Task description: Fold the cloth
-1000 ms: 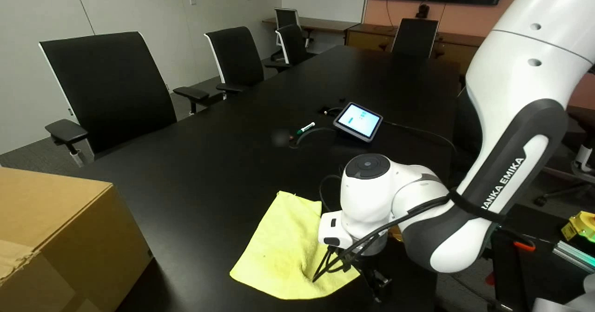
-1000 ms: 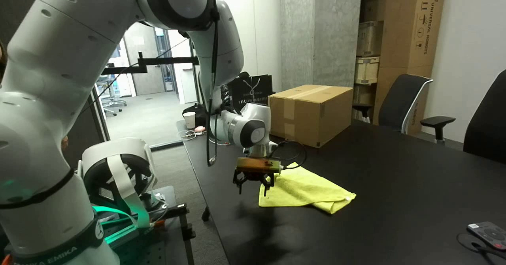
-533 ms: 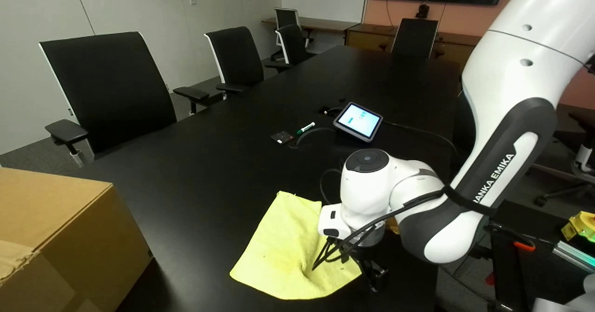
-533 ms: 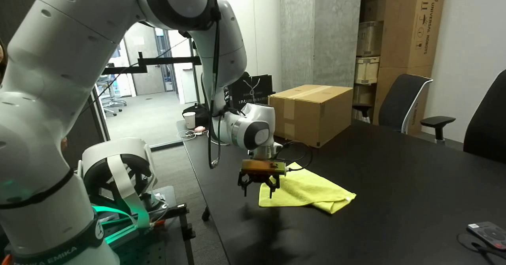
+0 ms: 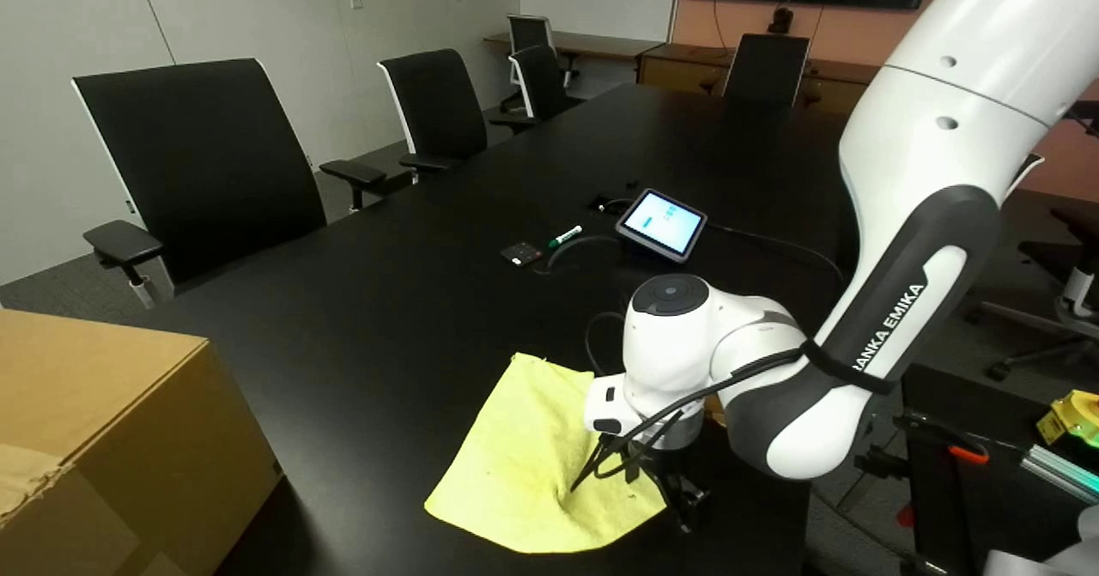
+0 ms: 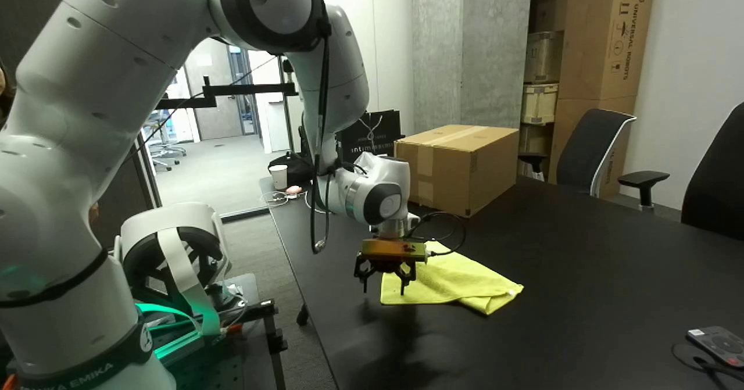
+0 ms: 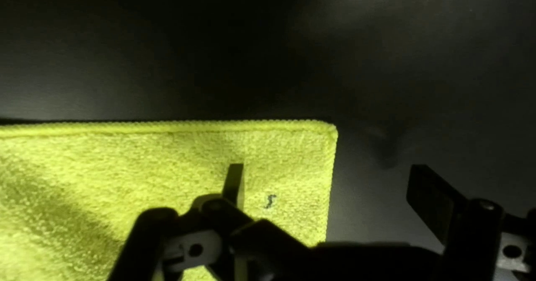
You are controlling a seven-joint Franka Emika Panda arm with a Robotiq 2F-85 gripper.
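Jaws partly above cloth (image 6: pixel 456 276), box (image 6: pixel 456 169) beyond

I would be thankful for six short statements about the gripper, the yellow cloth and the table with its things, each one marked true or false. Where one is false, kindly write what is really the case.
1. The gripper is open. True.
2. In the wrist view, a small dark mark shows near a corner of the yellow cloth. True.
3. The yellow cloth hangs from the gripper. False: it lies on the black table.
4. A green and white marker lies near the tablet. True.
5. The tablet's screen is dark. False: it is lit.
6. A box stands on the yellow cloth. False: the cardboard box stands apart from it, on the black table.
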